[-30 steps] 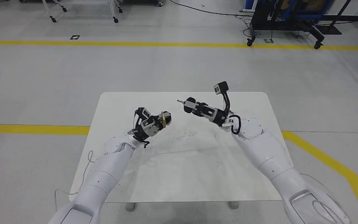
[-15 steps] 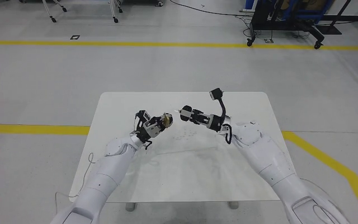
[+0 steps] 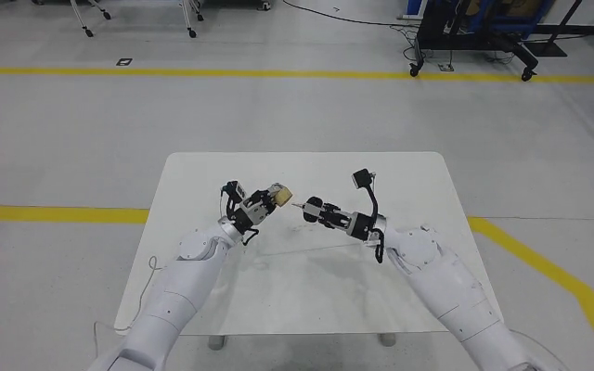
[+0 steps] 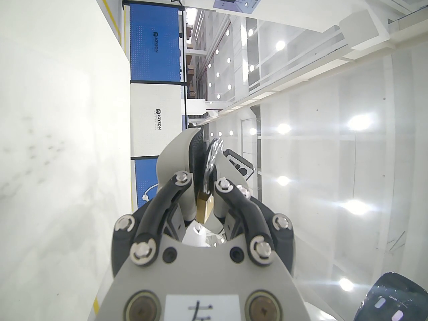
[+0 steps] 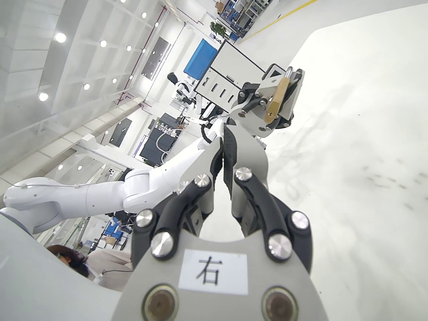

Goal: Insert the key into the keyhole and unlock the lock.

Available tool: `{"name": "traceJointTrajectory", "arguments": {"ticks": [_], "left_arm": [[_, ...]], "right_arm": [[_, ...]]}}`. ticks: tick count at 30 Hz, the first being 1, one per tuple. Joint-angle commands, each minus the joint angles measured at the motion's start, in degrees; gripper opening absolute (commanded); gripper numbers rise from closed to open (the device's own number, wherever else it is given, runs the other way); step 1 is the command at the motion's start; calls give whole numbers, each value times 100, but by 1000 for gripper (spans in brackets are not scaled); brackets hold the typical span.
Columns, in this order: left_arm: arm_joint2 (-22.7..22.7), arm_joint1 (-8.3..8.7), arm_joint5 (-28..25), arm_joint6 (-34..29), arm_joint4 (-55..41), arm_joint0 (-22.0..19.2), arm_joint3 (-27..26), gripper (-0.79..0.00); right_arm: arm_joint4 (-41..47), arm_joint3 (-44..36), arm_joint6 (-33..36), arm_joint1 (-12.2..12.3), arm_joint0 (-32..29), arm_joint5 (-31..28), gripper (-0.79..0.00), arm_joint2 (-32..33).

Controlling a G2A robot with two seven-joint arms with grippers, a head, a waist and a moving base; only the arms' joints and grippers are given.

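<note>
While both arms hung over the middle of the white table, the step in hand looked like lining the key up, with insertion not yet begun. The left gripper was clenched on the brass lock, pinching its body between the pads. The left wrist view showed the shackle between the fingers. The right gripper was pressed shut on the key, whose thin shaft poked out toward the lock. In the right wrist view its fingers sat tight together and hid most of the key.

From above, the key's tip lay just beside the lock, apparently with a small gap and slightly off to one side. The keyhole itself could not be made out in any view, so which face of the lock carried it was unclear.

By that reading, the next move called for fine work. The shaft would have to be brought onto the keyhole's axis and the blade turned to match the slot. It could then be pushed straight in while the left gripper held the lock rigid. Only then would a twist release the shackle. A skewed approach risked the tip skating off the brass.
</note>
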Motion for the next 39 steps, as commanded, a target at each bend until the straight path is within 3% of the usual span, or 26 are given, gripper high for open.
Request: {"name": "traceJointTrajectory", "arguments": {"ticks": [1, 4, 8, 12, 20, 39], "left_arm": [[3, -1, 18, 18, 1, 12, -15, -785], [-36, -10, 138, 168, -100, 131, -223, -785], [-62, -21, 214, 303, -135, 242, -375, -785], [-33, -48, 245, 409, -92, 278, -437, -785], [11, -93, 78, 561, 121, 290, -453, -785], [-135, -115, -117, 718, 432, 348, -497, -785]], "right_arm": [[0, 0, 0, 0, -1, 1, -785, 0], [1063, -105, 409, -31, -117, 87, -785, -93], [1747, 152, 532, -73, -110, 429, -785, -140], [1993, 452, 391, -137, -49, 416, -785, -230], [1616, 738, -339, -274, 86, 783, -785, -528], [1523, 934, -575, -394, 175, 870, -785, -527]]}}
